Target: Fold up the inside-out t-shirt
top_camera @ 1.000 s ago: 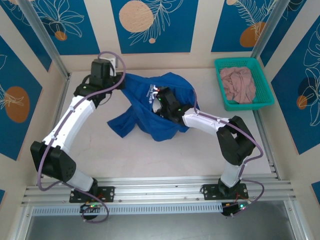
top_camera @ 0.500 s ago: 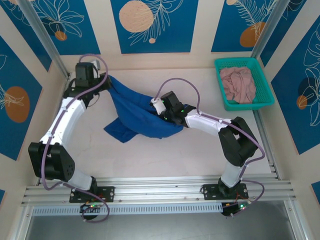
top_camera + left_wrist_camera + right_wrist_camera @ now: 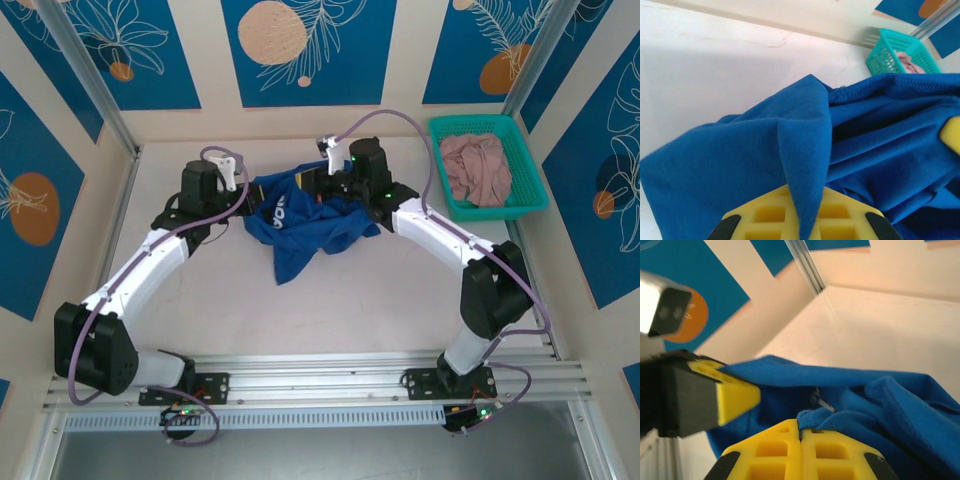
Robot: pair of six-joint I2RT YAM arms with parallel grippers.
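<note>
The inside-out t-shirt [image 3: 310, 222] is a royal-blue bundle hanging bunched between my two grippers at the back middle of the table, with white lettering showing on one fold. My left gripper [image 3: 246, 194] is shut on its left edge; in the left wrist view a fold of blue cloth [image 3: 805, 150] runs down between the yellow fingers [image 3: 767, 212]. My right gripper [image 3: 325, 184] is shut on a bunched edge of the shirt [image 3: 816, 417], close to the left gripper's yellow fingertip [image 3: 737, 396].
A teal basket [image 3: 523, 205] holding a dusty-pink garment [image 3: 478, 168] stands at the back right, also visible as the basket [image 3: 892, 47] in the left wrist view. Metal frame posts rise at the back corners. The bare table [image 3: 330, 310] lies in front of the shirt.
Both grippers have come together near the back middle, the left swinging right and the right moving back. The shirt, spread between them before, is now bunched into a smaller bundle.
</note>
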